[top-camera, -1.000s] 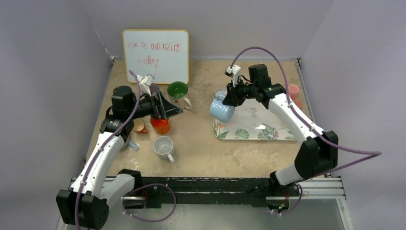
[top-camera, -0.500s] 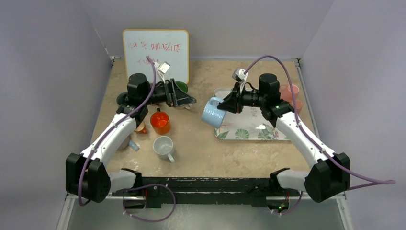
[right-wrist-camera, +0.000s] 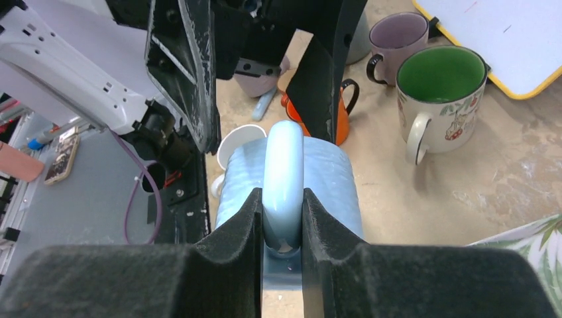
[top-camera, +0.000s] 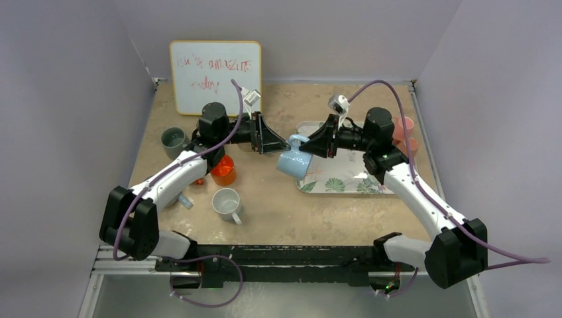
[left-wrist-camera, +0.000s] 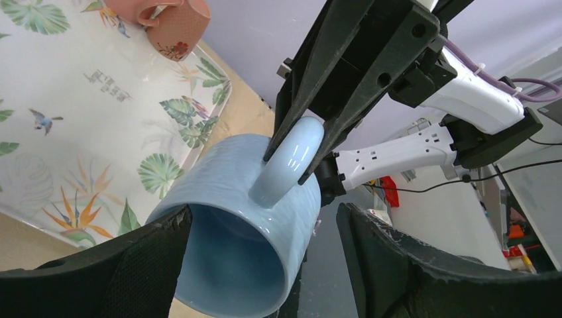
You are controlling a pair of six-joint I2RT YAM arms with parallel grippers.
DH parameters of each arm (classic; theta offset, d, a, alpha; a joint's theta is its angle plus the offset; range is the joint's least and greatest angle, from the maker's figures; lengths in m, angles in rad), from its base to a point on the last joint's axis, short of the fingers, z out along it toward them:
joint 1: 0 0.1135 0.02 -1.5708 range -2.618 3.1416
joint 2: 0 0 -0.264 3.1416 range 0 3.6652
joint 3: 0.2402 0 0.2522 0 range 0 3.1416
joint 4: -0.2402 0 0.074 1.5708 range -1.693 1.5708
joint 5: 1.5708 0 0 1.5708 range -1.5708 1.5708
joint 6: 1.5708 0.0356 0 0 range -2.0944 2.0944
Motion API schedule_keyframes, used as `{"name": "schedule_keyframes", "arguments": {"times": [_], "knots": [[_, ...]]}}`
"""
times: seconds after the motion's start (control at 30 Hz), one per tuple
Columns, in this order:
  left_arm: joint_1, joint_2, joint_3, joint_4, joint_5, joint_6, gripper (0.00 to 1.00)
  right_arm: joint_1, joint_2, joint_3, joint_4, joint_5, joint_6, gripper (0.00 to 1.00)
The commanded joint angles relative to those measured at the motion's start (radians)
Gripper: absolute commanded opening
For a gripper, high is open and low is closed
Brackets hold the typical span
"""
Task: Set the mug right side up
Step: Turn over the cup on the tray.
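Note:
The light blue mug [top-camera: 293, 162] hangs in the air just left of the tray, lying sideways with its handle up. My right gripper [top-camera: 311, 147] is shut on the handle, which shows clamped between the pads in the right wrist view [right-wrist-camera: 283, 199]. The mug's open mouth [left-wrist-camera: 238, 225] faces my left gripper [top-camera: 275, 142]. That gripper is open, one finger on each side of the mug's mouth [left-wrist-camera: 262, 215]. The mug's body [right-wrist-camera: 331, 179] extends away from the right fingers.
A leaf-print tray [top-camera: 371, 175] with a pink mug [top-camera: 404, 126] lies to the right. An orange mug [top-camera: 223, 171], a white mug [top-camera: 226, 202] and a grey mug [top-camera: 173, 139] stand to the left. A green-lined mug [right-wrist-camera: 441, 93] and a whiteboard [top-camera: 215, 76] are at the back.
My left gripper has swung right from over the orange mug to the blue mug. My right gripper has lifted the mug higher and turned it a little.

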State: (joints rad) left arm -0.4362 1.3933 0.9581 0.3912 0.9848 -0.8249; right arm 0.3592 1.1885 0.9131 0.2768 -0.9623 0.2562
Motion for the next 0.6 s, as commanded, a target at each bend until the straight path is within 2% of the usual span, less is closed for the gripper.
{"name": "schedule_keyframes", "arguments": {"times": [0.0,0.23,0.43,0.47,0.57], "knots": [[-0.03,0.008,0.041,0.123,0.017,0.032,0.78,0.004,-0.039,0.009,0.201,-0.066,0.097,0.0],[-0.051,0.054,0.009,0.303,0.049,-0.061,0.67,0.013,-0.004,-0.012,0.353,-0.104,0.197,0.0],[-0.053,0.045,0.013,0.292,0.066,-0.011,0.62,0.018,0.019,-0.008,0.381,-0.155,0.2,0.0],[-0.053,0.039,0.017,0.273,0.071,0.004,0.62,0.018,0.016,-0.008,0.372,-0.156,0.188,0.0],[-0.052,0.001,0.016,0.179,0.042,0.059,0.73,0.018,-0.003,0.013,0.257,-0.145,0.086,0.0]]}}
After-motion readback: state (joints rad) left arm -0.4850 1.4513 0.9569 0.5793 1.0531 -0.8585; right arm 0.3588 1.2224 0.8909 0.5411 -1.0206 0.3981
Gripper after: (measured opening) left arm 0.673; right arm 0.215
